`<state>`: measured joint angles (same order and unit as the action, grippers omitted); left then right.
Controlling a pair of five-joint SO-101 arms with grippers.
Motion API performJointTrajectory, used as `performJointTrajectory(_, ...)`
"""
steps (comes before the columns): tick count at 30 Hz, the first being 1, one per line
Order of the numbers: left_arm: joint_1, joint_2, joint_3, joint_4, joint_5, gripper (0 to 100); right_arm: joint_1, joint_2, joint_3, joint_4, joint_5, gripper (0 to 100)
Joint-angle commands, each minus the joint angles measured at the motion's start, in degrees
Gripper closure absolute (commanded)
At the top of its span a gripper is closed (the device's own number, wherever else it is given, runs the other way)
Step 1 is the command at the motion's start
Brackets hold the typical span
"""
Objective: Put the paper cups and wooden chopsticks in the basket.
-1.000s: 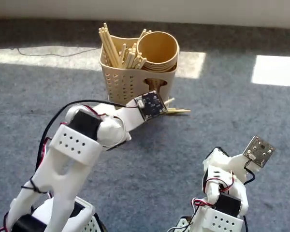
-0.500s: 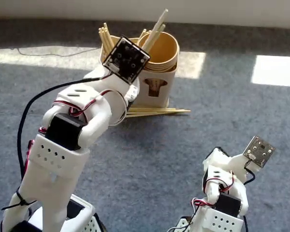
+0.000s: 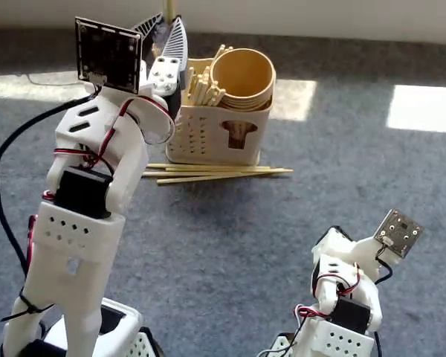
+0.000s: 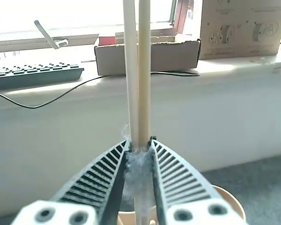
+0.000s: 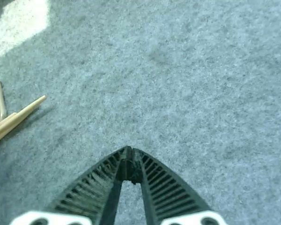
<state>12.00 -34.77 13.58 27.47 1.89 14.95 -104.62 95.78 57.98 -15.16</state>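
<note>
Grey carpet-like covering spreads over the whole bench [image 3: 230, 245], with bright patches of sunlight across its far side. The left arm [image 3: 89, 223], the biggest thing on it, rears up from the near left corner. Its upper link climbs steeply and its wrist is bent so that the left hand [image 3: 168, 22] points level forward, high above the bench by the basket's left end. That hand is pinching a pair of chopsticks [image 4: 144, 70] low on their length. The two sticks stand upright side by side between the ribbed fingers [image 4: 100, 171], which close in on them from both sides.

The right arm [image 3: 346, 286] is folded low at the near right, well apart from everything else. The right hand [image 5: 129, 151] hangs over bare carpet with its fingertips pressed together and nothing between them.

The basket [image 3: 208, 137], a cream perforated tub, stands upright toward the far side of the bench. Nested paper cups [image 3: 243, 74] fill its right half, mouths up. A bundle of chopsticks [image 3: 201, 85] leans in its left half, just beside the cups. Loose chopsticks [image 3: 215, 172] lie flat on the carpet just in front of the basket, roughly parallel to its front wall, their ends reaching past its right corner.
</note>
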Motion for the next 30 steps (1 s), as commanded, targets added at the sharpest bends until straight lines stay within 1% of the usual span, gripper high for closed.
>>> performJointTrajectory(1,-1.89,4.53,-2.51,-5.1,0.88,99,0.48,-0.57,5.93,-1.89,0.0,99.2)
performJointTrajectory(3,-3.21,7.69,-2.59,-6.51,1.05,99,0.48,-0.57,5.93,-1.89,0.0,99.2)
performJointTrajectory(7,-6.02,13.32,-2.51,-9.76,5.8,99,0.48,-0.57,5.93,-1.98,0.0,99.2)
performJointTrajectory(10,-7.87,16.92,-2.51,-10.64,7.21,99,0.48,-0.57,5.93,-1.98,0.0,99.2)
performJointTrajectory(15,-8.13,21.23,-1.8,-10.46,7.47,99,0.48,-0.57,5.93,-2.07,0.0,99.2)
performJointTrajectory(21,-6.81,21.76,5.14,-10.46,7.56,99,0.48,-0.57,5.93,-2.07,0.0,99.2)
performJointTrajectory(23,-6.64,21.76,6.55,-10.2,7.56,97,0.48,-0.57,5.93,-2.07,0.0,99.2)
performJointTrajectory(26,-6.55,21.58,5.76,-4.66,8.88,89,0.48,-0.57,5.93,-2.15,0.0,99.2)
performJointTrajectory(28,-6.64,20.0,3.38,1.67,12.04,87,0.48,-0.57,5.93,-2.15,0.0,99.2)
performJointTrajectory(30,-6.64,17.45,0.66,8.26,13.54,84,0.48,-0.57,5.93,-2.15,0.0,99.2)
